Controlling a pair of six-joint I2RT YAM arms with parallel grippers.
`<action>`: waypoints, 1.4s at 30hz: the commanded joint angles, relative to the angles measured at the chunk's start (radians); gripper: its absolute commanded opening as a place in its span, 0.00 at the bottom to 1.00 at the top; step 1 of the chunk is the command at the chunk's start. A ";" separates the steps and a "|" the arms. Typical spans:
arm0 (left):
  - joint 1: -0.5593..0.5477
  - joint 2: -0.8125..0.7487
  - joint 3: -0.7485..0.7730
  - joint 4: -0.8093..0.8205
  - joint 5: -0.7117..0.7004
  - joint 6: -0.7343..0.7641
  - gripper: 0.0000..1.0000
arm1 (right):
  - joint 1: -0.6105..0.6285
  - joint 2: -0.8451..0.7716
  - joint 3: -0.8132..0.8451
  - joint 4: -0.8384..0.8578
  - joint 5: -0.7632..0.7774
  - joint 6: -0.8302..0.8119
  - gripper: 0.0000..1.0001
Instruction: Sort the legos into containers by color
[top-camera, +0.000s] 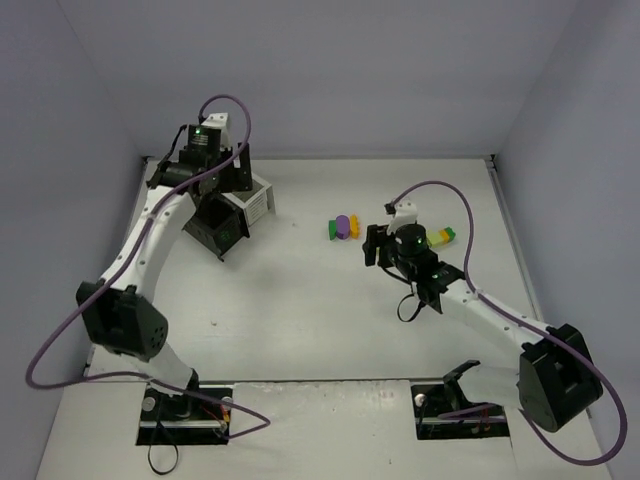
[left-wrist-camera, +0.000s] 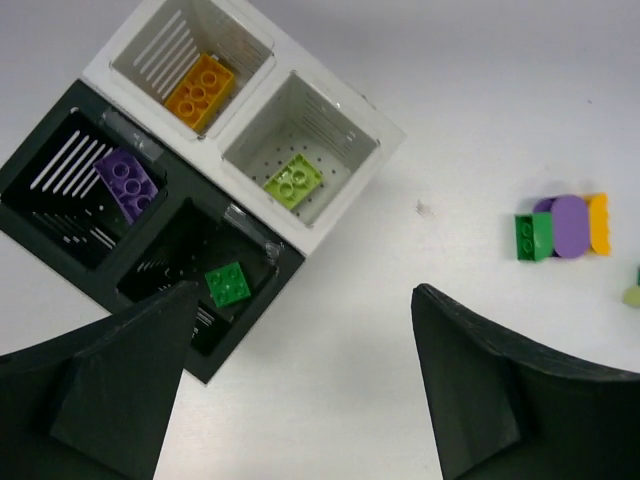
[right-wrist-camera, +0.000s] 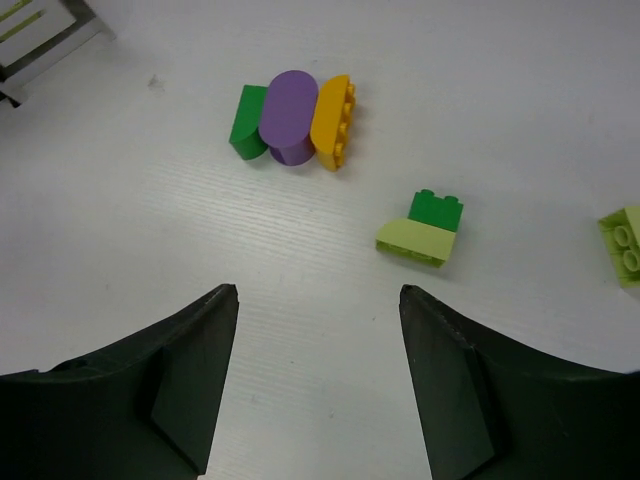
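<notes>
**Plastic sorting part done, next pick pending**

One brick sits in each of the containers (left-wrist-camera: 245, 95): an orange brick (left-wrist-camera: 200, 90) and a lime brick (left-wrist-camera: 293, 182) in the white pair, a purple brick (left-wrist-camera: 127, 183) and a dark green brick (left-wrist-camera: 229, 283) in the black pair. The left gripper (left-wrist-camera: 305, 300) hangs over that cluster, jaws apart, holding nothing. The right gripper (right-wrist-camera: 318, 300), less wide open and also empty, hovers above the loose legos (right-wrist-camera: 290, 115) on the table (right-wrist-camera: 150, 220). These are a tight row of green, purple and orange pieces touching side by side.

Nearer its fingers lies a green-on-lime stack (right-wrist-camera: 425, 228). The step in hand looks like choosing the next pick. That stack is closest, yet it joins two colours and would likely need splitting. The row leaves no gap for a finger.
</notes>
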 joint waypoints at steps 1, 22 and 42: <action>-0.008 -0.164 -0.119 0.074 0.066 -0.016 0.81 | -0.041 0.018 0.079 -0.039 0.059 0.056 0.62; -0.145 -0.310 -0.432 0.154 0.049 -0.033 0.81 | -0.126 0.415 0.254 -0.143 0.137 0.221 0.75; -0.152 -0.274 -0.423 0.143 0.037 -0.039 0.81 | -0.119 0.605 0.320 -0.109 0.194 0.234 0.67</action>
